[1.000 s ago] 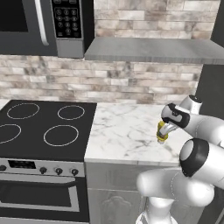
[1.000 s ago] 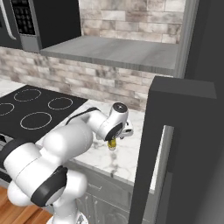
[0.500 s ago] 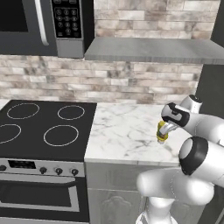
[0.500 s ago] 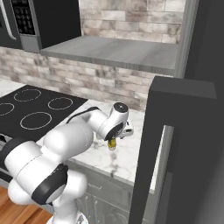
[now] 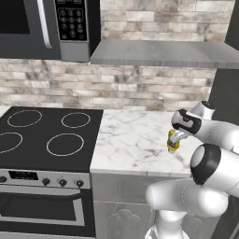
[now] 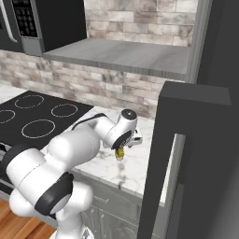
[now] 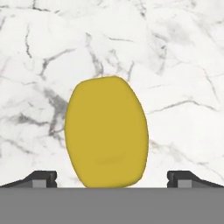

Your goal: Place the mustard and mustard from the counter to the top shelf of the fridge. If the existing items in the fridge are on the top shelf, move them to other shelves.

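A short yellow mustard bottle stands upside down on the white marble counter, near its right end. My gripper points straight down over the bottle. Seen from the right, the gripper hides most of the mustard. From the hand, the mustard is a yellow oval top between my open fingertips, with a gap on each side and nothing gripped. The dark fridge rises right of the counter. Its top shelf and the existing items are hidden.
A black stovetop with an oven below lies left of the counter. A microwave and a grey shelf hang above. A brick wall backs the counter.
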